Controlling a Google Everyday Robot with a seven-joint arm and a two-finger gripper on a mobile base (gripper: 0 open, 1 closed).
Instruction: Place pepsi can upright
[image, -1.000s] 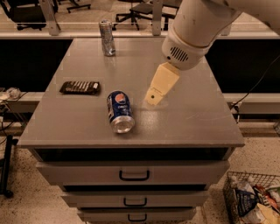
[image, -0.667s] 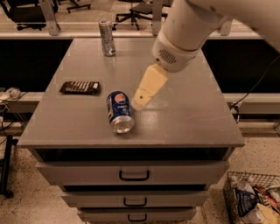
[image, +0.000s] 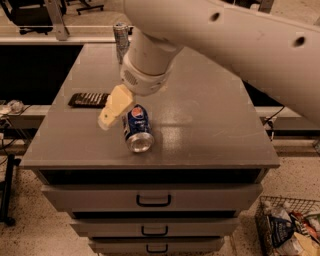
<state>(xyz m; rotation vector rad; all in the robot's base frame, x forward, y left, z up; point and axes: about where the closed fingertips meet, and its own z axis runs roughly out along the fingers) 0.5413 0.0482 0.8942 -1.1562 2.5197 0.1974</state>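
Note:
The blue pepsi can (image: 136, 128) lies on its side on the grey cabinet top (image: 210, 125), its silver end facing the front edge. My gripper (image: 113, 108) hangs from the white arm just left of the can, its cream-coloured finger reaching down above the can's far end, not touching it. The gripper does not hold the can.
A taller slim silver-grey can (image: 120, 39) stands upright at the back of the top. A dark flat packet (image: 89, 99) lies at the left. The cabinet has drawers (image: 152, 198) below. A wire basket of packets (image: 290, 227) stands on the floor at the right.
The arm has swung left and toward the front, bringing the gripper from right of the can to its left side. The view has not moved. The can has not moved.

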